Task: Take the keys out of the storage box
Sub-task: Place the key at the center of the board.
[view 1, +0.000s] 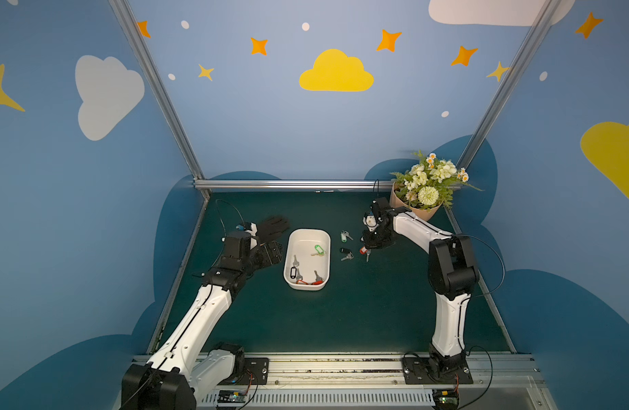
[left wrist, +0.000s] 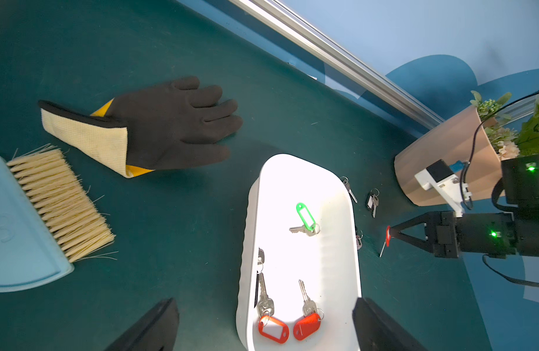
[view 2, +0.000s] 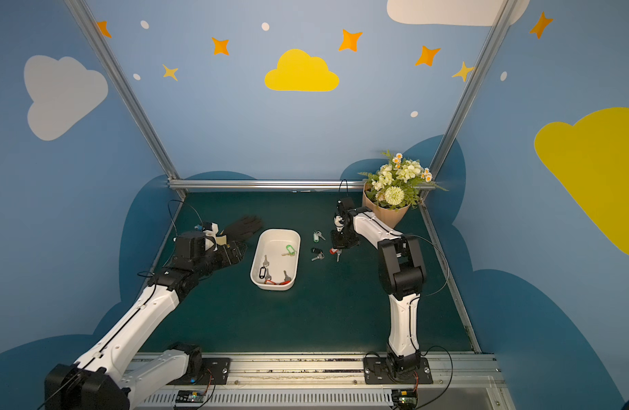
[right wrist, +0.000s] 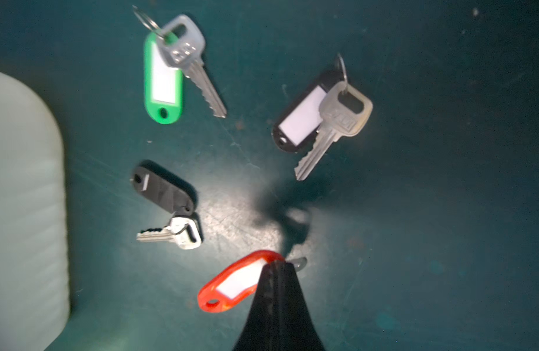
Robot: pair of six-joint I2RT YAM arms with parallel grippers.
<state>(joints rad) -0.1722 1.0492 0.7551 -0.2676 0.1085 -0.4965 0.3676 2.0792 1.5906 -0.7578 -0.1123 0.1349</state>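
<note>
Keys (left wrist: 304, 225) lie in the storage box (view 1: 307, 237): four on its floor, one with a green tag, one with a black tag, and two with red tags at its near end. Right of the box, three loose keys (right wrist: 320, 118) rest on the green mat (view 1: 341, 312). Just beyond those, the right gripper (right wrist: 276, 263) is clamped tight on the tag of a red-tagged key (right wrist: 231, 284), whose blade dangles below. Left of the box, the left gripper (left wrist: 264, 301) hangs with its jaws spread wide, holding nothing.
</note>
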